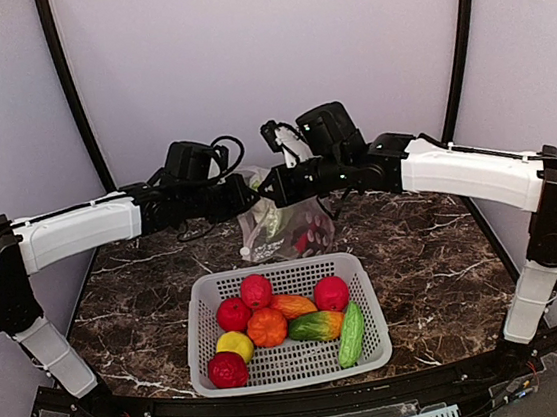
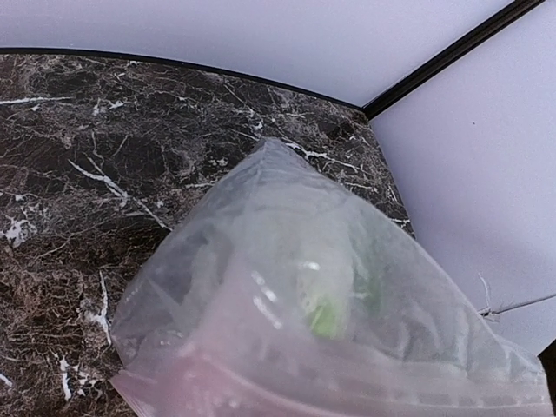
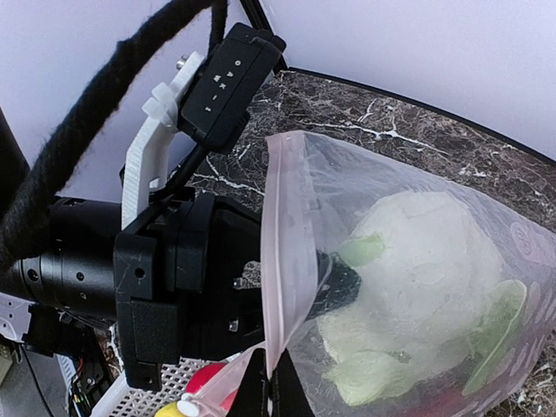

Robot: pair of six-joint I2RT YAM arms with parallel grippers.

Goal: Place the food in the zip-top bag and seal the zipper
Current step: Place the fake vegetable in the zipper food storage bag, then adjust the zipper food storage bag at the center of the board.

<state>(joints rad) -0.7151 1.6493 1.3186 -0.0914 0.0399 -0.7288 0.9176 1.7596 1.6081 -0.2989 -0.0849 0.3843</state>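
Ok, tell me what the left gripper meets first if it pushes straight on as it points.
The zip-top bag, which the left gripper is pinching, then probably the cauliflower inside it; depth is unclear.

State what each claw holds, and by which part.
Both the left claw and right claw pinch the clear plastic zip-top bag by its pinkish zipper edge, hanging between them.

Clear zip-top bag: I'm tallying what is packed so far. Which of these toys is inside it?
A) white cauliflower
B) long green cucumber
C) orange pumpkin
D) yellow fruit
A: the right wrist view shows the white cauliflower with pale green leaves inside the clear thin plastic zip-top bag; the yellow fruit, orange pumpkin and long green cucumber lie in the white slotted plastic basket.
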